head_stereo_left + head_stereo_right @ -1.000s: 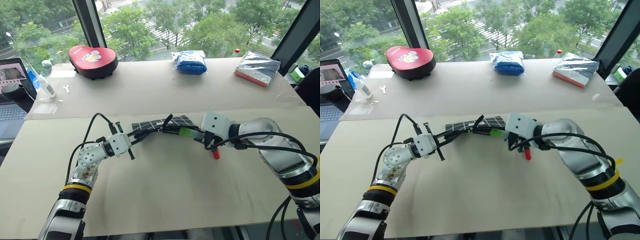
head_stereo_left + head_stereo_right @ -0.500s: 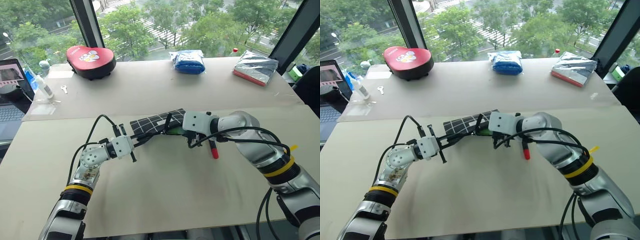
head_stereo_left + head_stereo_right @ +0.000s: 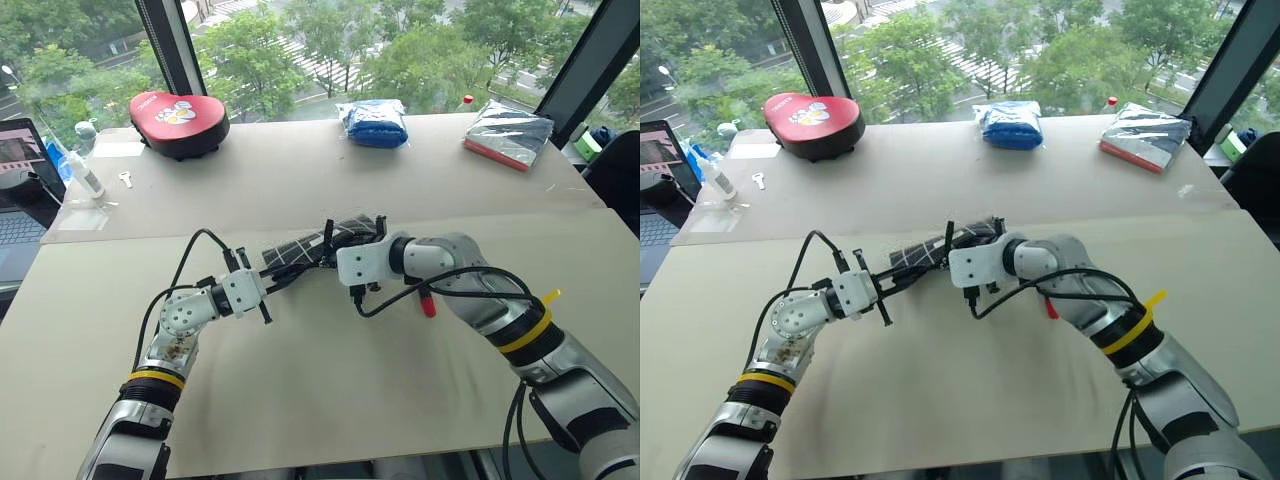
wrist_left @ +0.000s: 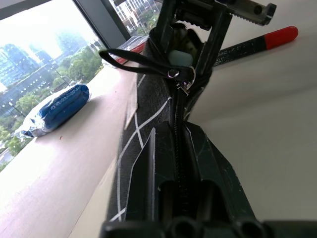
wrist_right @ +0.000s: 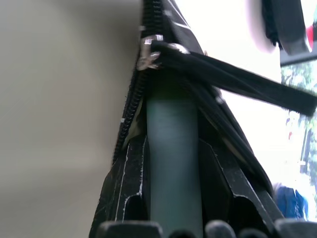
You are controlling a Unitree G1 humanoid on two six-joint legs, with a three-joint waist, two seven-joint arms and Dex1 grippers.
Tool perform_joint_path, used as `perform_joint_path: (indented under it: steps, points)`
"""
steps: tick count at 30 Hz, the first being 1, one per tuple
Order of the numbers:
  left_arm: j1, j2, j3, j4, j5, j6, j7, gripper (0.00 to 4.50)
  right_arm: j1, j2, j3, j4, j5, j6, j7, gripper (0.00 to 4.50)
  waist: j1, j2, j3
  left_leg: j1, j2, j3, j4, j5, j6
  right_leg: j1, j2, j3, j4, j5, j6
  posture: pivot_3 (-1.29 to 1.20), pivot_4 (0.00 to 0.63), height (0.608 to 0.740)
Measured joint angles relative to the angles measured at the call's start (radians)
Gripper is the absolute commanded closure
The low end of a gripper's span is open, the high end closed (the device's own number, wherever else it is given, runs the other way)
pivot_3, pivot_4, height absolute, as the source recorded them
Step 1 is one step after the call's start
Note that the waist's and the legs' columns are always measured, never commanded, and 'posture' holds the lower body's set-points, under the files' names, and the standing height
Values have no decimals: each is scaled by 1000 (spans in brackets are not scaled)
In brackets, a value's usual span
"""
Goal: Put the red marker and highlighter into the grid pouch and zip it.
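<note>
The flat black grid-lined fabric pouch (image 3: 312, 245) stands on edge mid-bench (image 3: 330, 390), the left gripper (image 3: 268, 283) with its jaws clamped on one end. The right gripper (image 5: 173, 163) holds the pale green translucent highlighter (image 5: 173, 153) between its jaws, pushed into the open zipper slot, as its wrist view shows. Head views show the slim red marker (image 3: 427, 303) lying on the bench beside the right arm.

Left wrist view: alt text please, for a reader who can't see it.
Left gripper clamps the black white-gridded fabric pouch along its zipper; the right gripper's jaws push a pale green highlighter into its open end. A slim red marker lies on the table.
</note>
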Motion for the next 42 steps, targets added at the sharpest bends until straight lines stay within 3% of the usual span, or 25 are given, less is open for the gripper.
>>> perform_joint_path:
  steps: [3,4,9,16,19,22,26,29,34,42]
  points:
    - [0,-1,0,0,-2,1,-2,4500,12,-2,-10,23,-4,-85,-11,3505,-1,0,0,0,0,0,0,0,0,0,0,0,0,0,0,0,150,740]
    - [-1,-2,0,0,-5,1,-2,4500,19,-2,-24,25,-2,-107,-9,2706,-1,0,0,0,0,0,0,0,0,0,0,0,0,0,0,0,150,740]
    - [-5,-4,4,0,-5,5,-2,4500,39,6,-64,28,42,-120,26,1225,-1,0,0,0,0,0,0,0,0,0,0,0,0,0,0,0,150,740]
    - [-17,-7,18,0,-6,10,-1,4500,38,16,-191,41,180,-85,86,1225,-1,0,0,0,0,0,0,0,0,0,0,0,0,0,0,0,150,740]
    - [-18,-8,22,1,-6,12,-1,4500,52,7,-315,-44,415,97,199,1225,0,0,0,0,1,-1,0,0,0,1,0,0,0,0,0,0,150,740]
    - [-14,-8,27,1,-5,14,-1,4500,129,-140,-456,-247,776,448,366,1225,15,0,0,-1,1,-3,0,-1,2,1,0,-2,-1,0,0,0,150,740]
    - [-12,-12,30,0,-4,14,-1,4500,172,-180,-592,-358,1037,672,403,1225,15,0,0,0,1,-2,0,-2,2,1,0,-1,-1,0,0,0,150,740]
    - [-12,-12,30,-1,-4,14,-1,4500,193,-213,-646,-368,1061,750,326,1225,20,0,0,0,1,-2,0,-2,1,1,0,-1,-1,0,0,0,150,740]
    - [-2,-10,32,-1,-4,14,-1,4500,247,-219,-620,-366,932,860,80,1225,23,0,0,0,0,-1,0,-1,1,0,-1,0,0,0,0,0,150,740]
    - [3,-11,32,-2,-4,15,0,4500,277,-138,-546,-377,829,1083,-196,1225,23,0,0,0,0,-1,1,-1,1,0,-1,0,-1,0,-1,0,150,740]
